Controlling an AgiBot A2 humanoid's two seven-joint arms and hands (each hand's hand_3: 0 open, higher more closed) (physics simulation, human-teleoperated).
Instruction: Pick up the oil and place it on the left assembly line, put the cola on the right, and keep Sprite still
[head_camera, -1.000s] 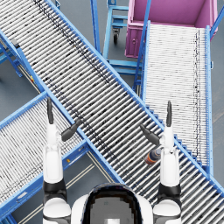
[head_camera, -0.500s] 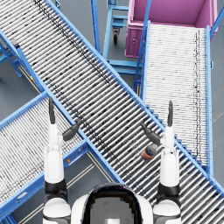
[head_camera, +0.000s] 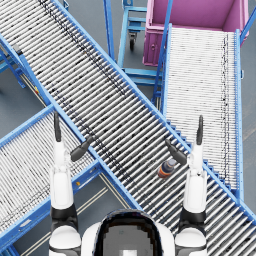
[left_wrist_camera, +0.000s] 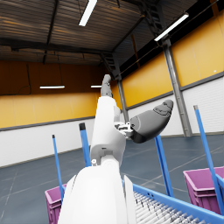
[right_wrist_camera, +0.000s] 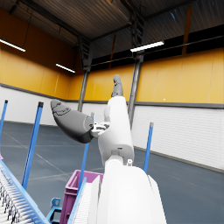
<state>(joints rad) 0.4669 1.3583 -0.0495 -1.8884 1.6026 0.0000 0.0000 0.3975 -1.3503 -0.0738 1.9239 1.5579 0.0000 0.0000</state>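
Bottle (head_camera: 167, 169), small, dark cap, orange-red band, label unreadable; cannot tell which drink. It stands on the rollers of the middle diagonal conveyor (head_camera: 110, 105), blue-railed, on its near end. Right hand (head_camera: 192, 152) raised, fingers spread wide, holding nothing; bottle sits just beside its thumb, on the side toward the robot's left. Contact not discernible. Left hand (head_camera: 62, 146) likewise wide and empty, well apart from the bottle, over the left conveyor (head_camera: 22, 162). Right conveyor (head_camera: 200, 85) runs up to a purple bin (head_camera: 200, 15).
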